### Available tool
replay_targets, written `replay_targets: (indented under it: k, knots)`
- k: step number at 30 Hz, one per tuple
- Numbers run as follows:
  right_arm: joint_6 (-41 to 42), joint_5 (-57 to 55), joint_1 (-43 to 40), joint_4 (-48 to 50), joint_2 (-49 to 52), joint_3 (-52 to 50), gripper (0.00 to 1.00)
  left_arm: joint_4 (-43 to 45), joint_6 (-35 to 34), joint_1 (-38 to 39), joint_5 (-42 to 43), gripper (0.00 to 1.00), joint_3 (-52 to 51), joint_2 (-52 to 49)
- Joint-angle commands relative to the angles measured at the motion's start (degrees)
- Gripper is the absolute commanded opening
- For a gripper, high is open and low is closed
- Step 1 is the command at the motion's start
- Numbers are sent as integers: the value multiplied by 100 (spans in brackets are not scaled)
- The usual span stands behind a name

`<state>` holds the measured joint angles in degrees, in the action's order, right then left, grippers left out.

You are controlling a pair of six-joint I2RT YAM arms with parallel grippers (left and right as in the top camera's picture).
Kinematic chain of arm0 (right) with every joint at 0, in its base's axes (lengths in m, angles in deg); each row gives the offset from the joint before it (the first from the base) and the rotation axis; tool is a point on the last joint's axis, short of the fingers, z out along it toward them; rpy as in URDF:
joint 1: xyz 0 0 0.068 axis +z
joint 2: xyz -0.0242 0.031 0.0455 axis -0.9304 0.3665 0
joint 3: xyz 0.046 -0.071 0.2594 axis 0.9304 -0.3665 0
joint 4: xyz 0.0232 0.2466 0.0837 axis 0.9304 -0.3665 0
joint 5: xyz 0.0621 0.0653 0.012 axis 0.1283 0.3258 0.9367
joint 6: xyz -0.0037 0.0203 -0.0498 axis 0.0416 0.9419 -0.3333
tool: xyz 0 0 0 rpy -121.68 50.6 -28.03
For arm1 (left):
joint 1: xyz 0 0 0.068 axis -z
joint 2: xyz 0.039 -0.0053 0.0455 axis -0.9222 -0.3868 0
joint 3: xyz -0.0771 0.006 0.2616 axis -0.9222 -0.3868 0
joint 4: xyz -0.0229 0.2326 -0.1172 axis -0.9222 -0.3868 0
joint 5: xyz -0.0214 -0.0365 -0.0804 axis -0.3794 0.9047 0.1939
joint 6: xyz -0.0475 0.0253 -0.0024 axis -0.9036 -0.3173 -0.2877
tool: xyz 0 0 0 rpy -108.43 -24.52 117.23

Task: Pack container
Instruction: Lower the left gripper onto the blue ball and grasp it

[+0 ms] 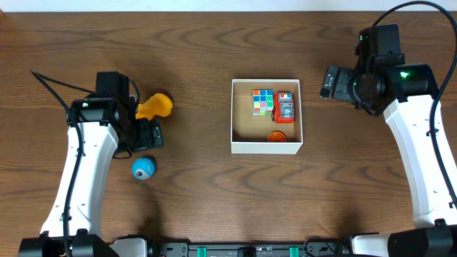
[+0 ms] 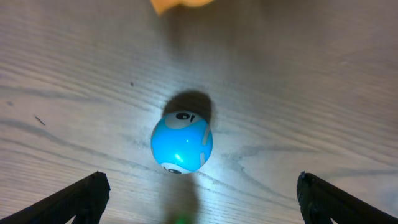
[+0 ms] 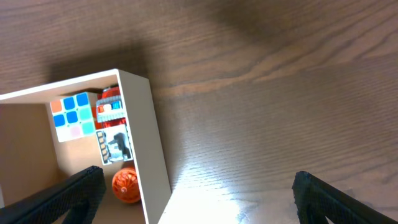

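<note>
Nearest the robot on the left, the blue ball (image 1: 143, 168) sat alone on the wooden table (image 1: 214, 214). Close by it the left gripper (image 2: 202, 186) hung spread wide with nothing in it: the left wrist view had both dark fingers (image 2: 81, 199) out at the bottom corners and the ball centred ahead of the gap, touching neither. That close view also caught white patches with dark marks on the ball, which the overhead reduced to one pale spot. Just beyond, a yellow toy (image 1: 155, 106) lay beside the arm, and the wrist camera got only a blurred sliver of it at its top edge. Over at mid-table was the container (image 1: 266, 148), open face up, walls squared to the table edges. It was about as wide as it was deep, so there was no long axis to call. Inside, a puzzle cube (image 1: 263, 101) and a red toy car (image 1: 285, 107) sat side by side in the far half, the car lengthwise along the right wall. A small orange piece (image 1: 277, 135) lay in the near right corner, possibly a little ball, though both views were too soft to be sure. The right wrist view showed just that side of the box, never the whole. Farthest back, the right gripper (image 3: 199, 180) hovered wide open and empty over bare wood, off the container's right wall.
</note>
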<state>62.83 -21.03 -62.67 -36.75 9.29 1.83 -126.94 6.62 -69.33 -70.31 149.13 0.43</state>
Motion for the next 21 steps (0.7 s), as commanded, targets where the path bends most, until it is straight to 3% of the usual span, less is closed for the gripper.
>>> replay_targets:
  k: [1, 21]
  knots:
    - [-83, 22, -17, 28, 26, -55, 99, 192, -177, 17, -2, 98, -439, 11]
    - [-129, 24, -17, -33, 26, -59, 99, 1770, -372, 13, -31, 98, -2059, -46]
